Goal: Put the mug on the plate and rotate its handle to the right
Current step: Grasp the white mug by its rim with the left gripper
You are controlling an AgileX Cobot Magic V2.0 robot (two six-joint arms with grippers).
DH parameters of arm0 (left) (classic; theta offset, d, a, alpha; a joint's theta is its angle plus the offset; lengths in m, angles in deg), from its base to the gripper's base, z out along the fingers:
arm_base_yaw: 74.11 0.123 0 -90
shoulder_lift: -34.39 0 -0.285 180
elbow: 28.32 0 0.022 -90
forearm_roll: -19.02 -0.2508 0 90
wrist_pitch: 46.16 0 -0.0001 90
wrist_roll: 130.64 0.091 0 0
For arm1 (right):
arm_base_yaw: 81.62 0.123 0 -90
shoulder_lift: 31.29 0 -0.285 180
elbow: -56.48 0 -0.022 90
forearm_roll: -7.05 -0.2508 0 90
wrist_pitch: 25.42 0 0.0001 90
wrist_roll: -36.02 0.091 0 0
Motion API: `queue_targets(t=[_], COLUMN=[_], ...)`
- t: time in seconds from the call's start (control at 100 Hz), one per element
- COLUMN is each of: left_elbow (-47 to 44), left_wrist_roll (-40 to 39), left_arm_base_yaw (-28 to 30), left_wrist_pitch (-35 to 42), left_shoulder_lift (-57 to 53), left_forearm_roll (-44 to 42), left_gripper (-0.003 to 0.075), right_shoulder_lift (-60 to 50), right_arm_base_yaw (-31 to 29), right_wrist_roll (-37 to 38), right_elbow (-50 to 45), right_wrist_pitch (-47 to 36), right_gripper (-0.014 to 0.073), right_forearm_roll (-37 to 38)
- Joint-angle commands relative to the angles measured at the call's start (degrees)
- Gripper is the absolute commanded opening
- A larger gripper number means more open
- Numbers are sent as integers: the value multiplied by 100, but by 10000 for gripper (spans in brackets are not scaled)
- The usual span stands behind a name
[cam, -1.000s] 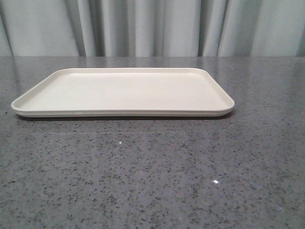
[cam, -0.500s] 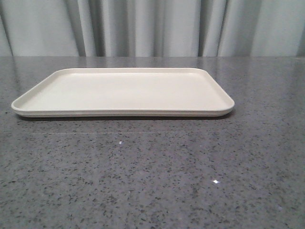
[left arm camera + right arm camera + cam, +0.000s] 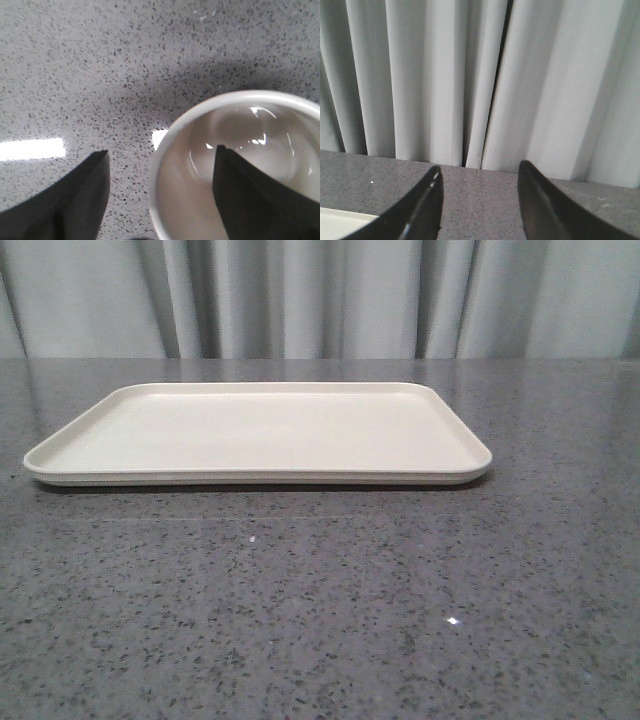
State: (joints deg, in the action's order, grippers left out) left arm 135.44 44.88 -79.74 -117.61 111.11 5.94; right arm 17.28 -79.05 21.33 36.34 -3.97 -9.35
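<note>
The plate, a large cream-white tray, lies bare on the grey speckled table in the front view; one corner of it shows in the right wrist view. The mug shows only in the left wrist view, seen from above, white and empty. Its handle and face print are hidden. My left gripper is open and straddles the mug's wall, with one finger inside the mug and the other outside, apart from the rim. My right gripper is open and empty above the table, facing the curtain.
A grey-white curtain hangs behind the table's far edge. The speckled grey tabletop stretches in front of the plate. Neither arm nor the mug shows in the front view.
</note>
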Motion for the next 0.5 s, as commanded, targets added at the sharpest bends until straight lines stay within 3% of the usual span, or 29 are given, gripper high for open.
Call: queue_targets(t=[0.0,0.3,0.39,0.49], left_elbow=[123,123,123,123], left_wrist_roll=[-6,-6,-6,-6], left_arm_base_yaw=[8,8,8,8], left_wrist_pitch=[-79,-79,-79,-44], left_shoulder_lift=[-64,-64,-64,-64], left_forearm_roll=[14,49,49,49], left_gripper=[440,422,347,200], right_shoulder_lift=[16,16,16,16], right_arm_base_yaw=[-39,-39,-39,-39], right_wrist_roll=[-35,-35,-35,-35], right_elbow=[177,177,177,177], right_wrist_pitch=[-425,-396,-360,-302], right_gripper=[367,367,367,367], right_forearm_roll=[1,2,2,2])
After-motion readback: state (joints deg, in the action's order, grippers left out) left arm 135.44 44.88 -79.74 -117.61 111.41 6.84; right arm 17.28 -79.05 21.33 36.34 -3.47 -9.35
